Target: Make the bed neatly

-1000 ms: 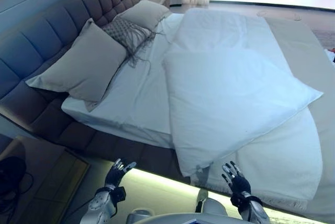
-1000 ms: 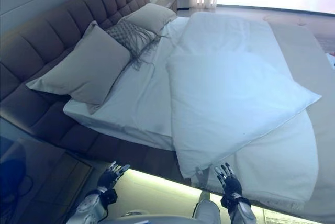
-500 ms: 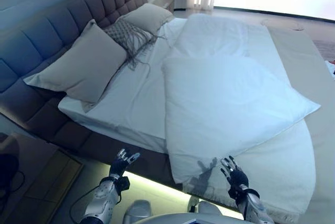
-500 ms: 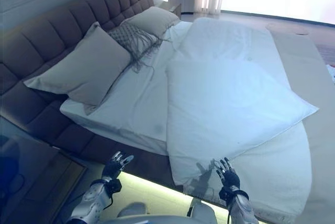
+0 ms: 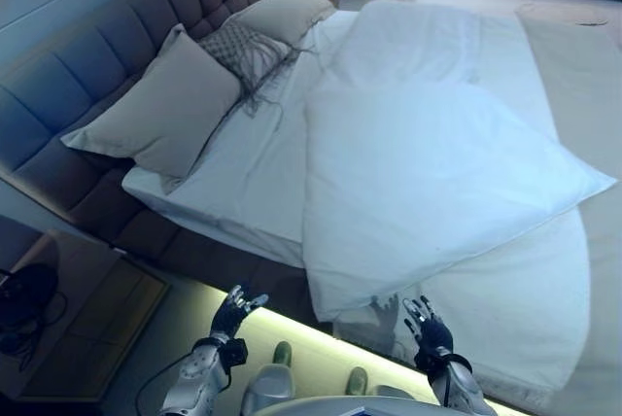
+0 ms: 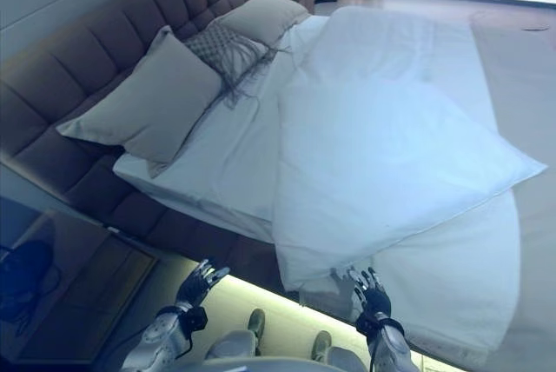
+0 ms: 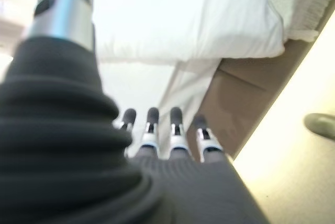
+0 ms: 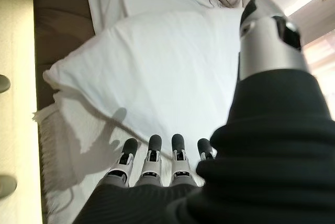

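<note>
A white duvet (image 5: 428, 163) lies folded back over the bed, its near corner hanging over the side edge (image 5: 330, 304). The white sheet (image 5: 248, 178) is bare beside it. Two beige pillows (image 5: 160, 110) (image 5: 284, 12) and a grey fringed cushion (image 5: 243, 45) lean at the brown tufted headboard (image 5: 107, 56). My left hand (image 5: 236, 310) is open and empty below the bed's side. My right hand (image 5: 425, 327) is open and empty, just below the duvet's hanging edge; it also shows in the right wrist view (image 8: 157, 156).
A white towelling cover (image 5: 525, 319) lies under the duvet near the foot. A wooden bedside table (image 5: 78, 329) stands at the lower left with a dark object (image 5: 24, 294) on it. A lit strip (image 5: 301, 333) runs under the bed frame.
The camera has shifted closer over the bed. Both hands have come down a little and moved toward the bed's side edge, still open.
</note>
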Controlling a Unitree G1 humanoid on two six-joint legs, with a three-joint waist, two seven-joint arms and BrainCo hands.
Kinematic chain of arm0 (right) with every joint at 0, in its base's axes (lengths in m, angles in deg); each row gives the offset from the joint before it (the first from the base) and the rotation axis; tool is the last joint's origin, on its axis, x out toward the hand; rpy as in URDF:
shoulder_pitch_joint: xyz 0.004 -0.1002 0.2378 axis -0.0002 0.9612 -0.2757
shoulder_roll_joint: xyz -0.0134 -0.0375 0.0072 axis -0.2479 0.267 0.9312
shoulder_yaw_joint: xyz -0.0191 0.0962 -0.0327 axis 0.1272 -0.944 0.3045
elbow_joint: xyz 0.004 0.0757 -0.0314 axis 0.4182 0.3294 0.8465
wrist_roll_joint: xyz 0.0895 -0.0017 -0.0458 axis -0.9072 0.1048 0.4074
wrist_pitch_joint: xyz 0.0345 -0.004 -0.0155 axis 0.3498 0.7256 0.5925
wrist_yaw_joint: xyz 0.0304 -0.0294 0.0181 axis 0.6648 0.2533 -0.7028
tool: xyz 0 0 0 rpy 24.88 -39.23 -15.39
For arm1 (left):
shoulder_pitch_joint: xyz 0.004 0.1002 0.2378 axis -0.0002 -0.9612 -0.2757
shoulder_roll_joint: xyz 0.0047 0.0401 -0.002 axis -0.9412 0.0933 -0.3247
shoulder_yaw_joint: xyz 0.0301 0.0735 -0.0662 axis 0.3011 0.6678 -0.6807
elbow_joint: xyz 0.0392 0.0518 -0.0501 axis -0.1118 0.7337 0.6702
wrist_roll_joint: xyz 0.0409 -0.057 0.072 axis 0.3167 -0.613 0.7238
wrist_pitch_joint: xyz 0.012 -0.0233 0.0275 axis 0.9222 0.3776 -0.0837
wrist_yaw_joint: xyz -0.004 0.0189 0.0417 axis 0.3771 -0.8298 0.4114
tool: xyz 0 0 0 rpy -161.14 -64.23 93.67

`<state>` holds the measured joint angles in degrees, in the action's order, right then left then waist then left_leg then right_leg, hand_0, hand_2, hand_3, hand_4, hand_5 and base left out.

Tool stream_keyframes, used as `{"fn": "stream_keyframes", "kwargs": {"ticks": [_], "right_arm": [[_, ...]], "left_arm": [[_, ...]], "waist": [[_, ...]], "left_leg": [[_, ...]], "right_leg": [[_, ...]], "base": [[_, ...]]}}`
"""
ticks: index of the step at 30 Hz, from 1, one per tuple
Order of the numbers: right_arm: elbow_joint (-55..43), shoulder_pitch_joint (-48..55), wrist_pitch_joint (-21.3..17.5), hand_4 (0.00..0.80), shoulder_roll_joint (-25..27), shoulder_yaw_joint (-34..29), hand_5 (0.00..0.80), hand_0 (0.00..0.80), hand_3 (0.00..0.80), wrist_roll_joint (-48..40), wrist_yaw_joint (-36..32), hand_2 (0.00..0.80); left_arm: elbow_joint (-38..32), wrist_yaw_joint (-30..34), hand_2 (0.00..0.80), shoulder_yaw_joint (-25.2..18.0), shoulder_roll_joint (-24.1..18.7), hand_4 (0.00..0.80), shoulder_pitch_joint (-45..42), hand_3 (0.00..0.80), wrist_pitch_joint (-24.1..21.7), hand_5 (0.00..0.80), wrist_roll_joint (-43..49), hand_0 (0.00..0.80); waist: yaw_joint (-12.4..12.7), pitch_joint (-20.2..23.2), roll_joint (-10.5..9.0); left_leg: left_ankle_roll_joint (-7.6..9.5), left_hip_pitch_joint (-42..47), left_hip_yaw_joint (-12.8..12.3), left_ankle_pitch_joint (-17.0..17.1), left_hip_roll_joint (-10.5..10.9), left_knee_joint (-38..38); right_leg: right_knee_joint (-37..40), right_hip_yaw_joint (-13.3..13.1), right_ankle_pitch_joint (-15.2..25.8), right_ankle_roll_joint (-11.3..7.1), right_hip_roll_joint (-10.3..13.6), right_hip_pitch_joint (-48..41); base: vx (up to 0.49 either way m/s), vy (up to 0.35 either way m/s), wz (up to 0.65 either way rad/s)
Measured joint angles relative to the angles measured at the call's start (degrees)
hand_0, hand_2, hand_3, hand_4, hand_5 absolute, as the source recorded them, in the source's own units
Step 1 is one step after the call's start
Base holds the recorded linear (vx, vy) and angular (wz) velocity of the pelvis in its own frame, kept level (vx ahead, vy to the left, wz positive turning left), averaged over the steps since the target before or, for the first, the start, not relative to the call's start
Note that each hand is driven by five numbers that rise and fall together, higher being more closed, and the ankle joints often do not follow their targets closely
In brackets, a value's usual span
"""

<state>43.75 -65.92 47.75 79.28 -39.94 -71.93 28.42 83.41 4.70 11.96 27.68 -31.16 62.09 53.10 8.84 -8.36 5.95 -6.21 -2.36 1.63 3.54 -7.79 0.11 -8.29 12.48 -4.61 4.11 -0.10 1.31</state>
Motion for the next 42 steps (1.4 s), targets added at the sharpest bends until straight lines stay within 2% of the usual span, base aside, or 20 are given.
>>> {"fn": "stream_keyframes", "kwargs": {"ticks": [3, 5, 8, 9, 10, 13, 17, 18, 19, 20, 24, 26, 28, 30, 31, 34, 37, 38, 40, 42], "right_arm": [[-0.8, 0.7, 0.0, 0.0, 0.0, -0.3, 0.0, 0.0, 0.0, 0.0, -0.1, 0.0], [-2.4, 1.8, 0.0, 0.0, 0.1, -1.3, 0.0, 0.0, 0.0, 0.0, 0.5, 0.0], [-4.8, 4.6, -0.7, 0.0, -1.4, -1.0, 0.0, 0.0, 0.0, 0.6, 1.5, 0.0], [-4.7, 5.0, -1.1, 0.0, -1.3, -1.0, 0.0, 0.0, 0.0, 0.6, 1.8, 0.0], [-4.8, 5.2, -1.5, 0.0, -1.3, -1.0, 0.0, 0.0, 0.0, 0.6, 2.0, 0.0], [-3.0, 4.8, -2.5, 0.0, -1.3, -1.3, 0.0, 0.0, 0.0, 0.8, 2.1, 0.0], [7.6, -4.7, -3.1, 0.0, -1.0, -6.0, 0.0, 0.0, 0.0, -5.2, 1.8, 0.0], [11.0, -6.7, -3.1, 0.0, -1.0, -9.2, 0.0, 0.0, 0.0, -8.0, 1.2, 0.0], [14.1, -8.4, -3.1, 0.0, -0.6, -12.1, 0.0, 0.0, 0.0, -10.1, 1.3, 0.0], [16.0, -8.8, -3.1, 0.0, 0.5, -13.9, 0.0, 0.0, 0.0, -11.6, 1.4, 0.0], [21.1, -9.5, -3.1, 0.0, 4.6, -17.0, 0.0, 0.0, 0.0, -13.5, 1.2, 0.0], [21.3, -10.0, -3.1, 0.0, 6.0, -16.9, 0.0, 0.0, 0.0, -13.1, 1.2, 0.0], [21.3, -11.5, -4.0, 0.0, 6.6, -17.0, 0.0, 0.0, 0.0, -14.0, 0.9, 0.0], [21.4, -14.9, -5.8, 0.0, 7.3, -17.0, 0.0, 0.0, 0.0, -16.3, -0.7, 0.0], [21.5, -18.0, -6.0, 0.0, 8.7, -17.4, 0.0, 0.0, 0.0, -18.1, -1.6, 0.0], [21.5, -25.3, -4.8, 0.0, 10.3, -20.7, 0.0, 0.0, 0.0, -24.0, -4.6, 0.0], [21.5, -26.2, -3.3, 0.0, 11.0, -20.8, 0.0, 0.0, 0.0, -26.0, -7.5, 0.0], [21.5, -26.6, -2.7, 0.0, 11.9, -20.8, 0.0, 0.0, 0.0, -26.1, -8.4, 0.0], [22.5, -28.6, -1.5, 0.0, 13.4, -21.2, 0.0, 0.0, 0.0, -26.9, -9.8, 0.0], [25.3, -32.3, -0.3, 0.0, 15.3, -21.3, 0.0, 0.0, 0.0, -28.4, -11.3, 0.0]], "left_arm": [[0.1, 0.2, 0.0, -0.2, -0.4, 0.0, -0.1, 0.0, 0.0, 0.0, -0.3, 0.0], [-0.6, 0.3, 0.0, -0.5, -0.5, 0.0, 0.2, 0.0, 0.1, 0.0, -0.4, 0.0], [-2.5, 0.2, 0.0, -2.2, -1.7, 0.0, 0.7, 0.0, 0.0, 0.0, -0.4, 0.0], [-2.1, 0.1, 0.0, -2.3, -2.0, 0.0, 0.8, 0.0, 0.0, 0.0, -0.4, 0.0], [-2.0, 0.0, 0.0, -2.2, -2.5, 0.0, 0.8, 0.0, -0.2, 0.0, -0.4, 0.0], [-1.4, -1.4, 0.0, -2.3, -5.4, 0.0, 0.7, 0.0, -0.5, 0.0, -0.4, 0.0], [1.8, -2.7, 0.0, -2.3, -7.5, 0.0, 2.7, 0.0, -1.0, 0.0, -1.1, 0.0], [1.9, -2.6, 0.0, -2.3, -7.6, 0.0, 3.2, 0.0, -1.2, 0.0, -1.1, 0.0], [1.9, -2.3, 0.0, -2.3, -7.6, 0.0, 3.6, 0.0, -1.5, 0.0, -1.1, 0.0], [1.6, -2.2, 0.0, -2.3, -6.9, 0.0, 3.5, 0.0, -1.6, 0.0, -1.0, 0.0], [0.5, -2.3, 0.0, -2.4, -6.6, 0.0, 2.5, 0.0, -1.6, 0.0, -1.0, 0.0], [0.5, -2.3, 0.0, -2.6, -6.6, 0.0, 2.4, 0.0, -1.6, 0.0, -1.1, 0.0], [0.7, -2.2, 0.0, -2.4, -6.7, 0.0, 2.7, 0.0, -1.6, 0.0, -1.1, 0.0], [0.7, -2.1, 0.0, -0.4, -7.6, 0.0, 5.9, 0.0, -3.2, 0.0, -2.3, 0.0], [0.6, -1.8, 0.0, 0.5, -8.0, 0.0, 8.6, 0.0, -3.7, 0.0, -2.8, 0.0], [0.3, -2.4, 0.0, 0.0, -7.7, 0.0, 13.0, 0.0, -3.8, 0.0, -3.4, 0.0], [-1.2, -2.8, 0.0, 0.1, -8.3, 0.0, 11.2, 0.0, -3.8, 0.0, -3.4, 0.0], [-1.9, -2.8, 0.0, 0.1, -8.7, 0.0, 10.5, 0.0, -4.4, 0.0, -3.4, 0.0], [-1.8, -2.8, 0.0, 0.4, -9.8, 0.0, 10.9, 0.0, -5.2, 0.0, -4.9, 0.0], [-1.7, -2.8, 0.0, 0.6, -10.0, 0.0, 10.7, 0.0, -5.4, 0.0, -5.7, 0.0]], "waist": [[0.2, -0.3, -1.13], [0.0, 0.0, 0.3], [-0.2, -0.5, -3.1], [-0.1, -0.5, -2.83], [-0.2, 0.1, -2.14], [-0.3, 1.2, -2.65], [0.0, 0.6, -4.95], [-0.1, 0.6, -5.89], [0.2, 0.4, -6.26], [0.2, 0.6, -5.7], [1.5, 0.0, -3.75], [1.7, -1.0, -3.65], [1.5, -2.1, -3.97], [1.6, -3.0, -4.44], [1.6, -4.3, -3.79], [1.9, -10.2, -1.88], [3.2, -10.6, -0.43], [3.4, -10.7, 0.03], [3.4, -11.7, -0.57], [3.3, -12.2, 0.35]], "left_leg": [[0.37, 0.2, -0.9, 0.0, 4.1, 3.5], [2.47, 2.6, -1.3, -2.1, 4.7, 2.2], [5.75, 3.0, -3.9, -5.0, 10.0, 4.6], [6.53, 3.8, -4.5, -5.4, 10.4, 4.5], [7.15, 4.6, -4.6, -5.7, 10.3, 4.4], [7.4, 4.8, -4.9, -6.3, 10.0, 4.2], [6.65, 3.3, -5.1, -6.6, 9.4, 4.6], [6.15, 2.7, -4.9, -6.7, 9.8, 5.1], [5.67, 2.6, -4.4, -6.9, 9.9, 5.5], [5.17, 2.7, -4.0, -7.2, 9.1, 5.7], [2.88, 1.9, -3.3, -8.5, 5.4, 8.4], [2.3, 1.5, -2.8, -9.7, 5.0, 10.5], [2.2, 0.2, -2.8, -10.1, 4.9, 11.7], [2.96, -9.2, -2.9, -11.5, 6.3, 19.2], [4.27, -15.0, -2.9, -12.8, 7.1, 24.1], [4.59, -20.4, -3.0, -14.8, 8.2, 31.2], [5.83, -21.8, -2.9, -16.7, 8.5, 34.7], [6.33, -24.0, -2.8, -16.7, 8.3, 36.0], [6.31, -28.2, -2.8, -16.8, 9.8, 38.9], [6.6, -31.0, -3.0, -16.7, 10.1, 40.3]], "right_leg": [[-4.2, -1.0, -2.0, -2.33, 4.3, 2.1], [-8.7, -1.5, -4.3, -4.47, 6.0, 3.3], [-17.0, -1.5, -7.7, -7.72, 13.2, 5.4], [-20.0, -1.5, -7.3, -7.04, 14.5, 6.1], [-21.6, -1.6, -6.1, -5.47, 14.6, 6.9], [-20.8, -1.1, -6.1, -6.2, 15.8, 7.7], [-7.9, -0.8, -1.1, -12.54, 15.9, 10.0], [-6.4, -0.7, 1.5, -12.76, 16.4, 10.5], [-5.9, -0.8, 4.7, -11.88, 16.5, 10.1], [-5.6, -0.2, 5.1, -10.35, 15.4, 9.5], [-4.6, 2.0, 4.4, -8.3, 12.2, 8.0], [-6.7, 2.2, 3.3, -7.41, 11.8, 8.4], [-9.3, 2.3, 2.3, -6.94, 12.5, 10.5], [-13.9, 2.7, 1.8, -6.7, 14.8, 18.3], [-16.2, 3.2, 1.9, -6.77, 16.1, 22.8], [-21.2, 3.7, 2.6, -6.62, 19.4, 27.0], [-21.3, 3.5, 2.9, -8.2, 20.1, 27.4], [-25.1, 2.8, 2.0, -9.19, 20.7, 29.4], [-30.1, 0.9, -2.5, -8.48, 21.4, 32.5], [-30.6, 0.3, -1.9, -8.5, 21.5, 35.1]], "base": [[0.298, 0.338, -0.23], [0.268, 0.311, -0.13], [0.266, 0.22, 0.02], [0.227, 0.024, 0.01], [0.183, -0.055, -0.05], [0.078, -0.187, -0.06], [-0.017, -0.192, -0.21], [0.027, -0.208, 0.14], [0.046, -0.228, 0.24], [0.053, -0.233, 0.2], [0.105, -0.111, 0.06], [-0.09, 0.059, 0.03], [-0.488, 0.096, 0.0], [-0.412, 0.1, 0.12], [-0.07, 0.072, 0.08], [0.031, 0.041, 0.02], [-0.037, 0.045, -0.13], [-0.125, 0.048, 0.16], [-0.115, 0.044, 0.28], [-0.037, 0.056, 0.04]]}}
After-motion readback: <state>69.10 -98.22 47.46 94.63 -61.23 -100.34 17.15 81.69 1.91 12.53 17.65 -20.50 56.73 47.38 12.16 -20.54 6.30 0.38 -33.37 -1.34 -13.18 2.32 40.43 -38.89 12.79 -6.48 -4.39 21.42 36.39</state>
